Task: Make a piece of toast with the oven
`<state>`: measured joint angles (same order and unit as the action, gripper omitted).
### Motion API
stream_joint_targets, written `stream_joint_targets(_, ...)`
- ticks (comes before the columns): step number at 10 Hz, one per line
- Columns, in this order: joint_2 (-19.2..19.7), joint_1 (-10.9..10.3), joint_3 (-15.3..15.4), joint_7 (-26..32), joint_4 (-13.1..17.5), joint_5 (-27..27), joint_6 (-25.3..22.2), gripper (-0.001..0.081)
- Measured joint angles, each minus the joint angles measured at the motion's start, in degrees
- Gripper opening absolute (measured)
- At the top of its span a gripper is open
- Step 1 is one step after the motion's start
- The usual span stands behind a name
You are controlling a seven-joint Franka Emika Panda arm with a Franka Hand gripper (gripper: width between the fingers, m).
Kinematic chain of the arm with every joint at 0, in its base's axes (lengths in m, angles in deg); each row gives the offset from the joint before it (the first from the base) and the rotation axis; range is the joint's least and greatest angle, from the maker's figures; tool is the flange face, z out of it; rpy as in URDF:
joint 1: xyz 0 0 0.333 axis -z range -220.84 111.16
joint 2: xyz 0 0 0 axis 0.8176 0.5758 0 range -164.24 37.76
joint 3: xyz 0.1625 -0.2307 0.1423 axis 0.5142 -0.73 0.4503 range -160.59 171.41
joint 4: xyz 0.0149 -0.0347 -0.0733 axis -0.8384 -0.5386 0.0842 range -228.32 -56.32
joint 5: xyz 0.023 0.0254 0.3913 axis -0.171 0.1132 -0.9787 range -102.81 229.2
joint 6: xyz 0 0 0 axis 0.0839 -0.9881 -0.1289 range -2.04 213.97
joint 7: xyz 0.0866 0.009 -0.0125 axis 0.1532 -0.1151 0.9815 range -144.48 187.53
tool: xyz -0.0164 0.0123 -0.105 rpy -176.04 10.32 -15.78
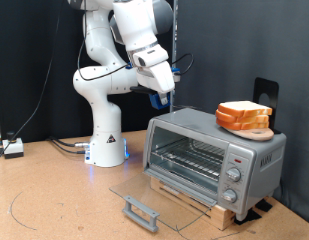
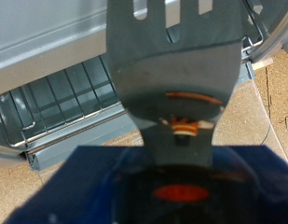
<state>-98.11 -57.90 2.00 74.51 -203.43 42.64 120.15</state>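
Exterior view: white arm (image 1: 114,70) mounted on the counter (image 1: 54,200) at the exterior view's left; claw (image 1: 162,97) suspended above the oven (image 1: 214,155), near its upper left corner, clear of it; dark tool hanging from the claw, detail too small to read; oven door (image 1: 149,195) lowered flat, wire rack (image 1: 189,155) exposed; stack of bread slices (image 1: 244,117) resting on the oven roof toward the right; single piece of toast not distinguishable from that stack.

Wrist view: claw (image 2: 185,121) pinching a grey slotted spatula (image 2: 176,56) at its narrow neck; blade pointing toward the open oven (image 2: 50,56); rack bars (image 2: 60,98) visible beyond the blade; no bread in sight on the blade.
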Motion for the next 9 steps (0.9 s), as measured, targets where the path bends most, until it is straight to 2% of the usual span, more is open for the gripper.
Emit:
stream_joint_targets(4,2.70,-0.66,1.90,-2.68,-0.67,-3.49,5.33,0.0391)
stream_joint_targets(6,3.42,-1.62,1.89,-2.61,0.36,-6.64,5.78,0.0391)
stream_joint_targets(9,3.53,-1.97,2.02,-2.71,1.72,-7.27,5.18,0.0391)
